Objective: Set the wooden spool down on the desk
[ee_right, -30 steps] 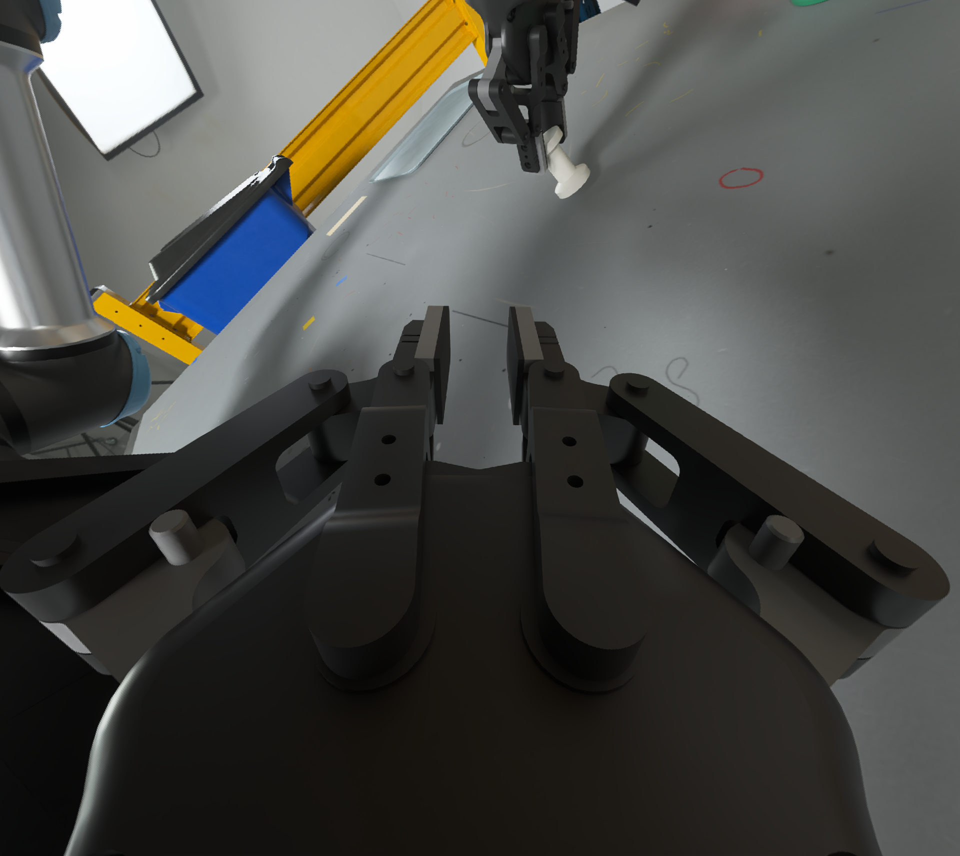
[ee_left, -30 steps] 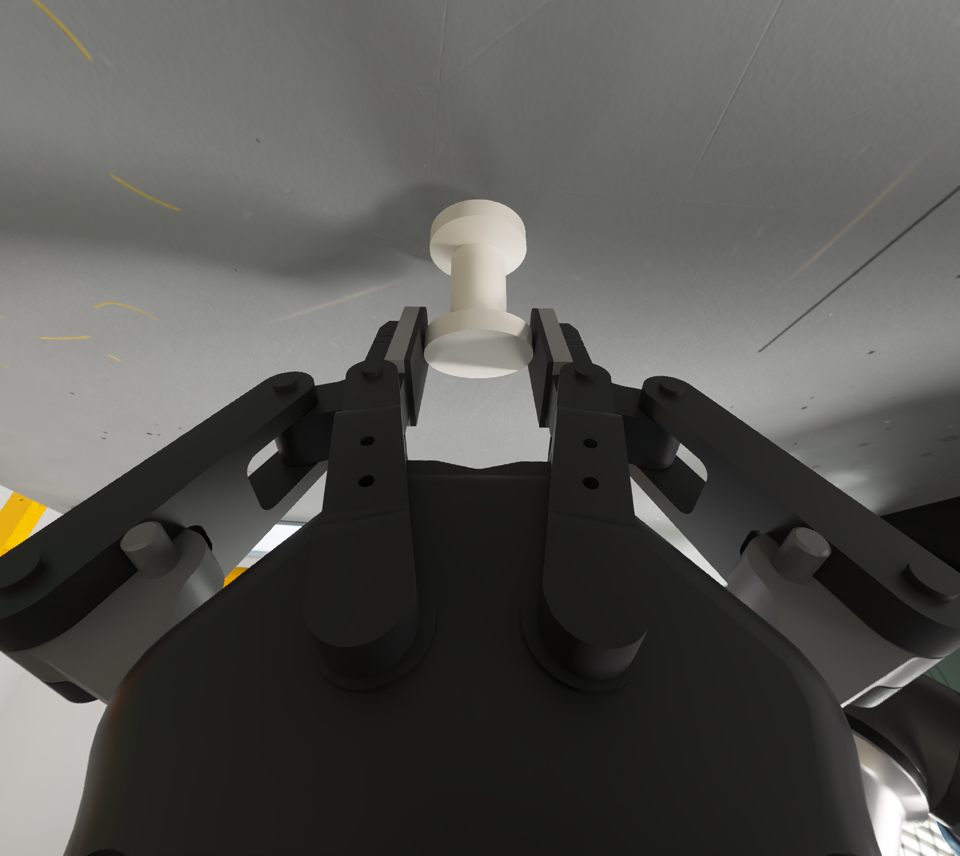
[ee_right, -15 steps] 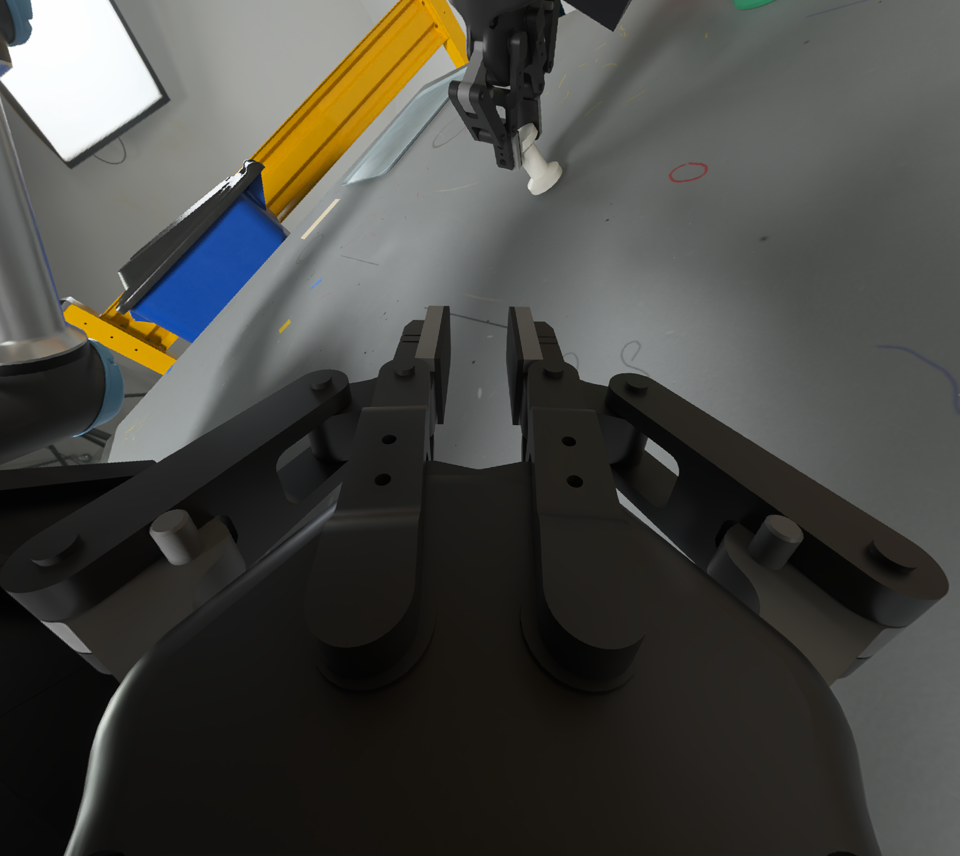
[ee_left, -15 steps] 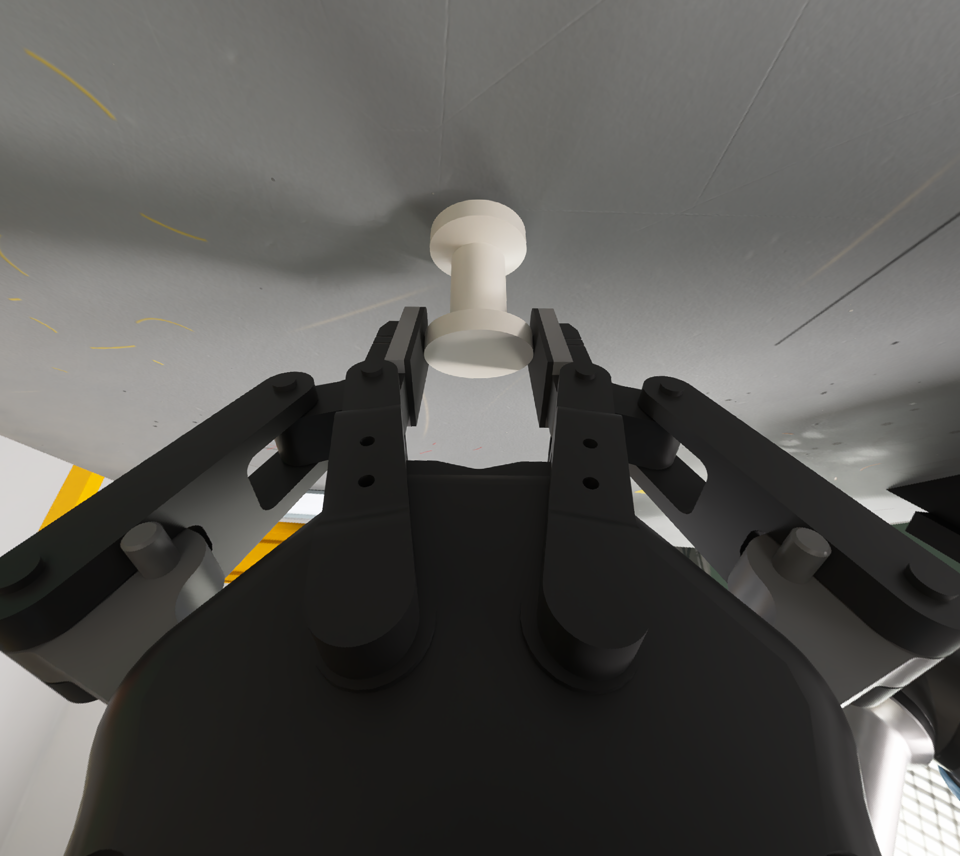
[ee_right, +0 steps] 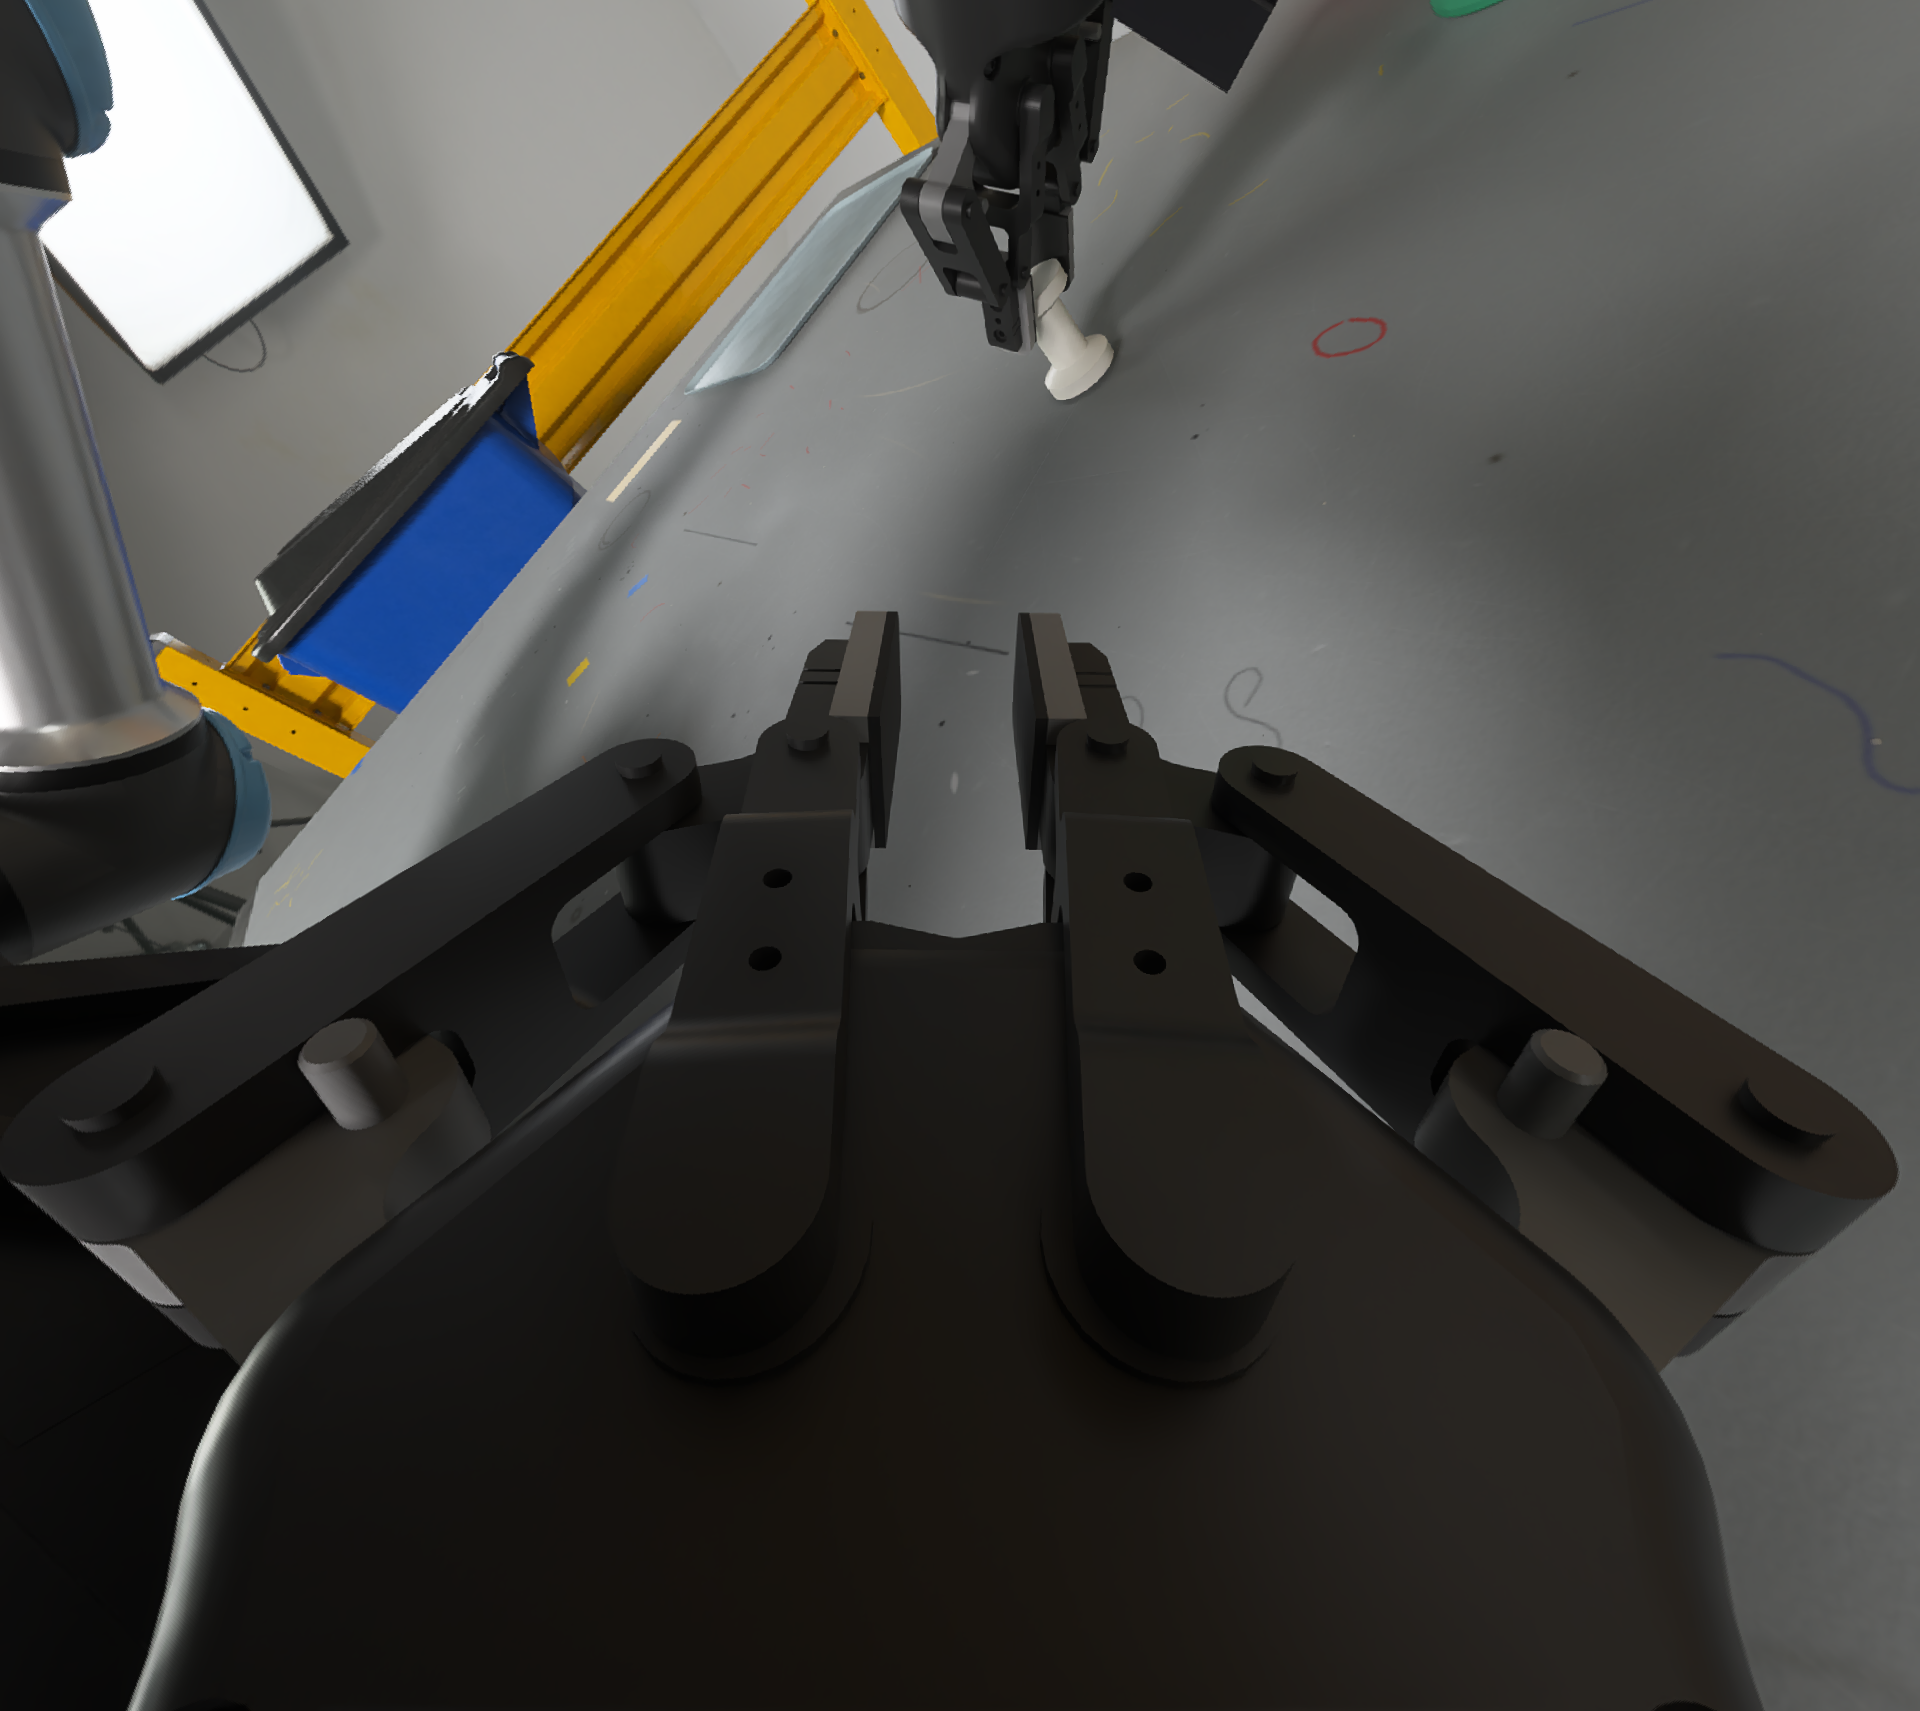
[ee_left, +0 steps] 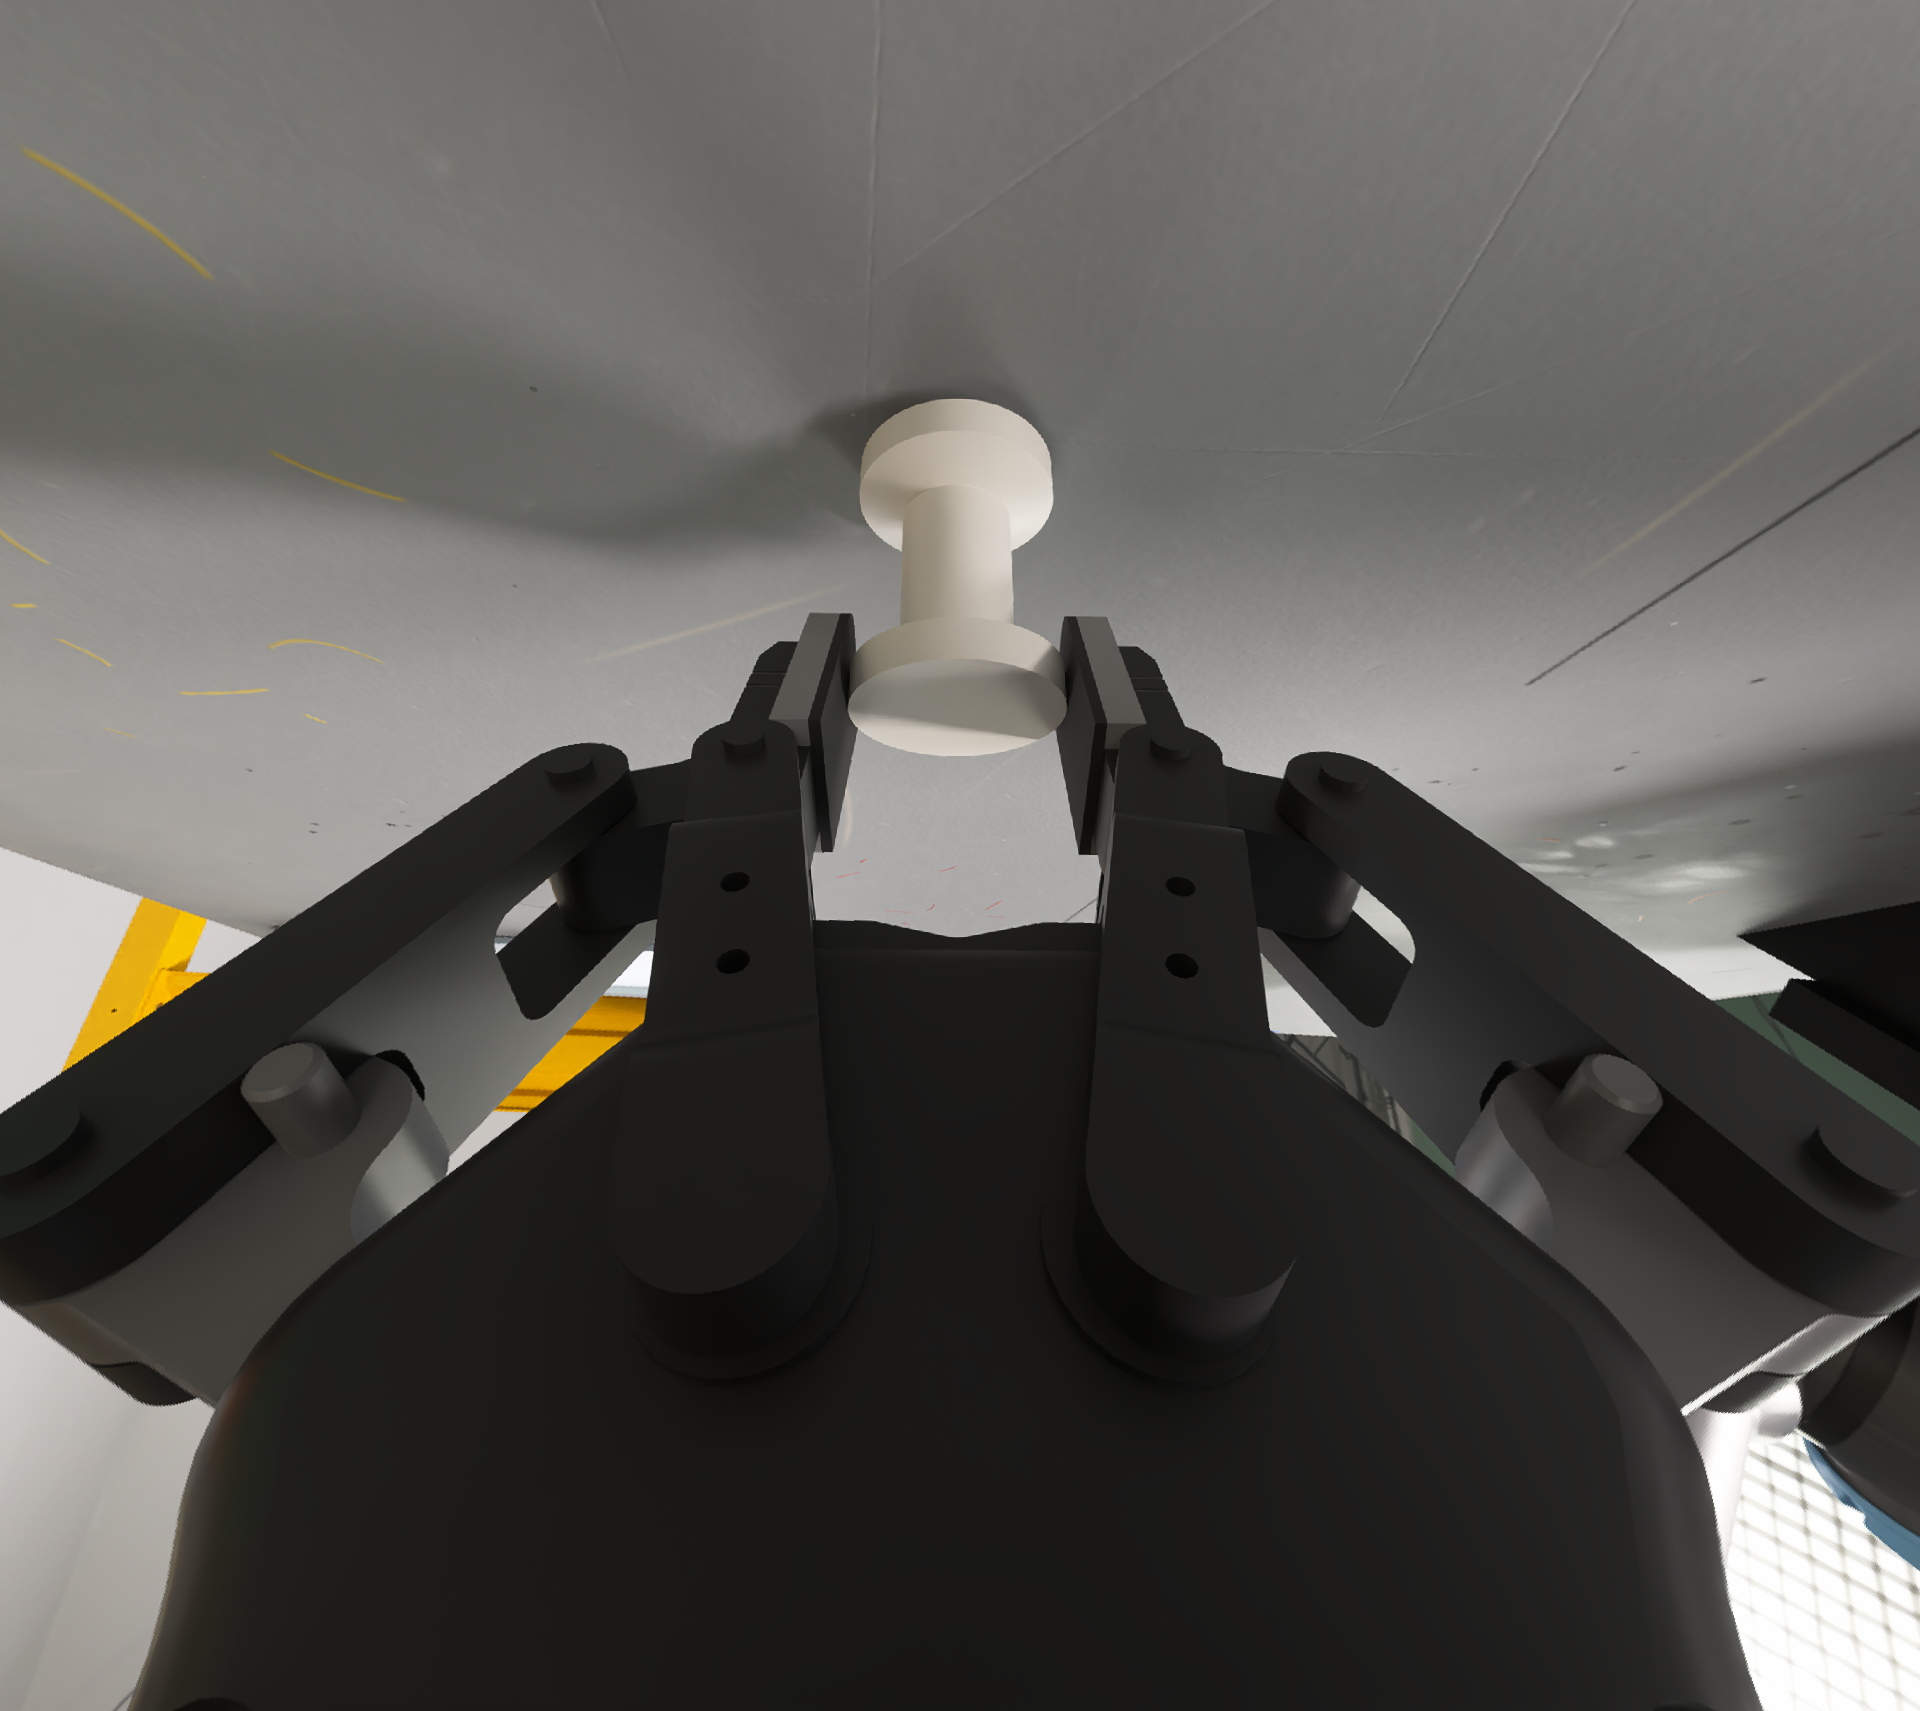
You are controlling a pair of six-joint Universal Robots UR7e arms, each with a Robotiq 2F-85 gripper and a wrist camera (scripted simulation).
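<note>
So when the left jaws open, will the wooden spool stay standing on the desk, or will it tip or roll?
The wooden spool looks rigid, and its wide flat lower flange seems to meet the desk, so it will probably stand. Being narrow-waisted and fairly tall, it could tip if a pad drags on release. Once on its side, the round flanges would likely let it roll.

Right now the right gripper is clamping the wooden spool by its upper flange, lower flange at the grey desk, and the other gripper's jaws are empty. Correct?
Wrong arm. The left gripper clamps the wooden spool by its upper flange, as the left wrist view shows; the lower flange is at the grey desk. The right gripper is the one with empty jaws, parted.
</note>
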